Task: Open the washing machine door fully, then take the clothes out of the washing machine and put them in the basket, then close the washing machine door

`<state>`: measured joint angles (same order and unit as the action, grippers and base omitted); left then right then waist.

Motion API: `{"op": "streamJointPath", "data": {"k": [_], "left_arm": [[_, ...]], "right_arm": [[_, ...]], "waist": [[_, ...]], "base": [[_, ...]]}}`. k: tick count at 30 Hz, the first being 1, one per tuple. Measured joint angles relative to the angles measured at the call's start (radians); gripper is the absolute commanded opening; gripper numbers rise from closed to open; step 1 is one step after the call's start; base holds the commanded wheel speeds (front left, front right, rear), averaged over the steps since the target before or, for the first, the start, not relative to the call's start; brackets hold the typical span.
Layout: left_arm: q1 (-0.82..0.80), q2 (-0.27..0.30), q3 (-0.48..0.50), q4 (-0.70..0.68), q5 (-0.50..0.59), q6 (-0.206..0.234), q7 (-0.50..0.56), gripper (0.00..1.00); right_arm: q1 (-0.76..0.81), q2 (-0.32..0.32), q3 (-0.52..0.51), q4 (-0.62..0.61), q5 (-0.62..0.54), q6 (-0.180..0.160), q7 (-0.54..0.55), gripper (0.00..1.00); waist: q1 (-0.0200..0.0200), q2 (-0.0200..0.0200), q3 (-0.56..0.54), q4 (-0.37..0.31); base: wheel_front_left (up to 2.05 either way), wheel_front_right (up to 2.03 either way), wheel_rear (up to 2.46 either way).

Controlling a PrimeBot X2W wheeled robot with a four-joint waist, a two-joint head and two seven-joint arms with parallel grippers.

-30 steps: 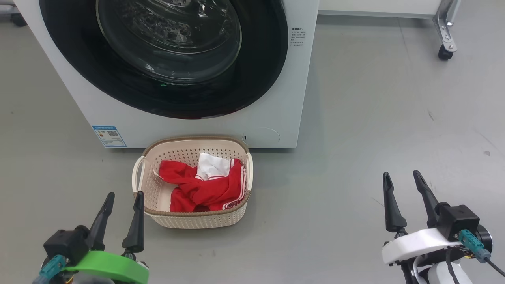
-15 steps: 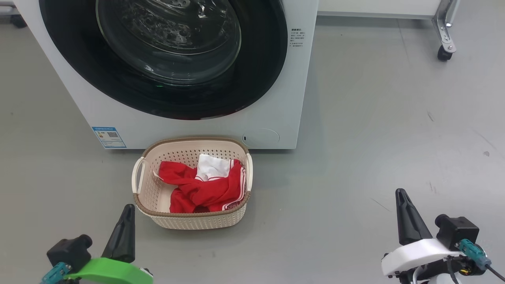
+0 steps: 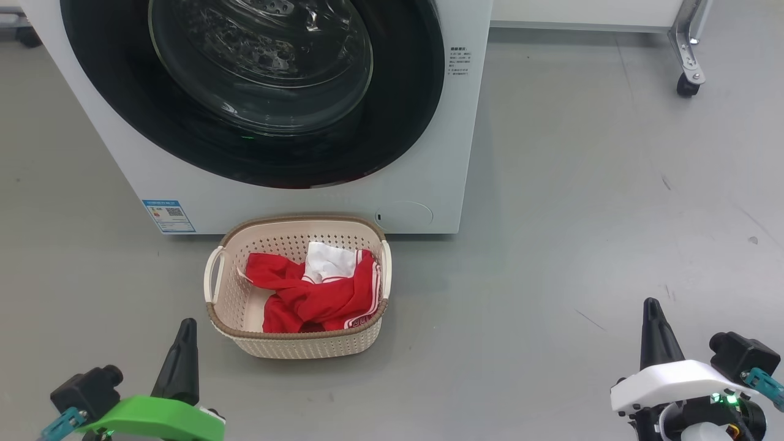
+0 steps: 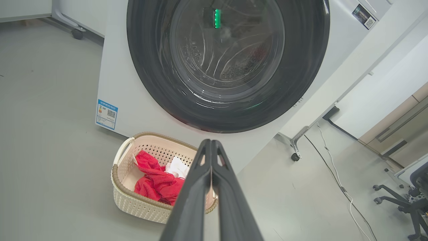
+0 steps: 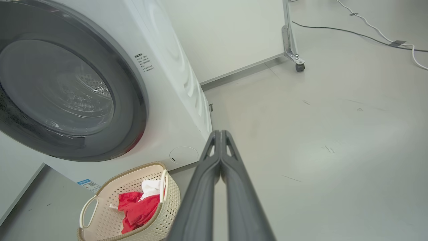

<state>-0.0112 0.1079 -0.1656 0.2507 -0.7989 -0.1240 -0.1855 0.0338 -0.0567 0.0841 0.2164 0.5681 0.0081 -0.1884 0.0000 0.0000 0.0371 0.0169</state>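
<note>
Both the left gripper [image 3: 185, 327] and the right gripper [image 3: 653, 309] have their two dark fingers pressed together, and nothing is between them. In the head view the left one stands at the lower left of the frame on a green mount [image 3: 153, 418], and the right one at the lower right on a white mount [image 3: 674, 378]. Each points up the frame above the grey floor [image 3: 582, 214]. The left gripper is just beside the near left corner of the basket [image 3: 294, 346] but does not touch it, while the right gripper is well apart from it. The basket sits on the floor in the lower middle of the frame, close in front of the washing machine [image 3: 429, 153]. The clothes [image 3: 318, 300] lie inside the basket as a crumpled red heap with white stripes, toward its right side. A white cloth [image 3: 327, 260] lies on top of the heap at the far end, and the left part of the basket bottom is bare. The washing machine fills the upper left and middle of the frame. The washing machine door [image 3: 404, 122] lies closed flat against the white front, and the steel drum shows through its glass bowl [image 3: 263, 61]. A blue label sticker [image 3: 168, 215] is at the lower left corner of the machine, and a round cover [image 3: 404, 215] is at its lower right. A metal leg with a wheel [image 3: 686, 86] stands at the upper right of the frame.
</note>
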Motion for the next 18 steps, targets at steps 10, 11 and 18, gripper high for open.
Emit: {"op": "streamJointPath", "data": {"k": [10, 11, 18], "left_arm": [[0.0, -0.003, 0.028, 0.0, -0.116, 0.0, 0.04, 0.0], [0.0, -0.004, 0.03, 0.0, -0.124, 0.0, 0.041, 0.0], [-0.001, -0.006, 0.046, 0.001, -0.196, 0.0, 0.063, 0.0]], "right_arm": [[-0.005, 0.002, -0.029, 0.007, 0.137, 0.012, 0.045, 0.0], [-0.006, 0.002, -0.032, 0.008, 0.151, 0.014, 0.05, 0.0], [-0.015, 0.003, -0.049, 0.014, 0.245, 0.026, 0.072, 0.0]], "waist": [[0.0, 0.0, -0.005, -0.002], [0.0, 0.0, -0.005, -0.003], [0.0, 0.0, -0.008, -0.004]], "base": [[0.0, 0.0, 0.0], [0.0, 0.0, 0.0], [0.0, 0.0, 0.0]]}}
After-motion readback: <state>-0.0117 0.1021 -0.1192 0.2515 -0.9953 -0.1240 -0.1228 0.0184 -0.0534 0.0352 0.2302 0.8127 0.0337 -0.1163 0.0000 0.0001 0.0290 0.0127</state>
